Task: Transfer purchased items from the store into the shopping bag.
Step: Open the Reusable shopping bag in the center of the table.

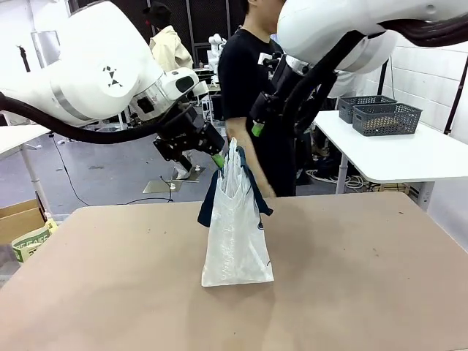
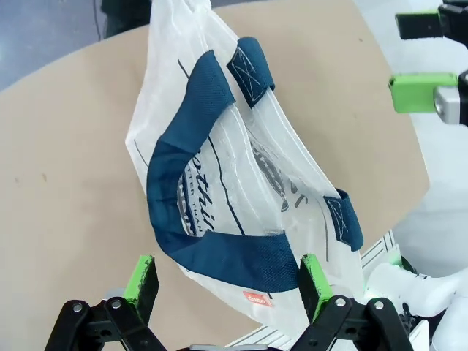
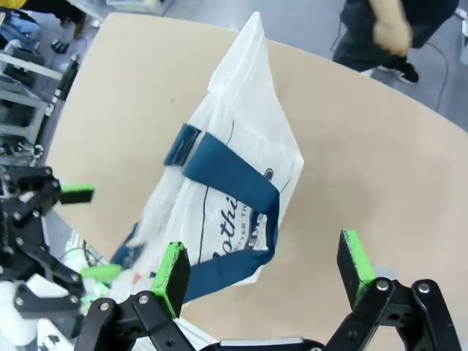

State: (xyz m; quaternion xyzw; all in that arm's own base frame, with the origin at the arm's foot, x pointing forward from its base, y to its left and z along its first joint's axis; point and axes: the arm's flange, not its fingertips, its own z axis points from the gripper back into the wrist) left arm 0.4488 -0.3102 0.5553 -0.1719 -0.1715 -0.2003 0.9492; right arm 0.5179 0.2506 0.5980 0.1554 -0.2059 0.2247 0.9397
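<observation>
Shopping bag (image 1: 235, 241) stands upright mid-tabletop (image 1: 110, 292), mouth pinched shut, navy handles (image 2: 219, 256) drooping. Left gripper (image 2: 228, 281) and right gripper (image 3: 263, 267) hover above it, jaws spread, empty. Judged: bag-opening step. Next, each claw needs one handle to part the mouth.

Bright even light; soft shadow under shopping bag (image 1: 235, 234); wrist views distorted.

Brown table (image 1: 110, 292) spans the lower frame. White side table (image 1: 395, 157), right of frame, carries two grey mesh baskets (image 1: 386, 118). Cardboard box (image 1: 18, 216) at the left edge, on the floor (image 1: 95, 172). Person (image 1: 245, 80) in black shirt stands upper centre.
</observation>
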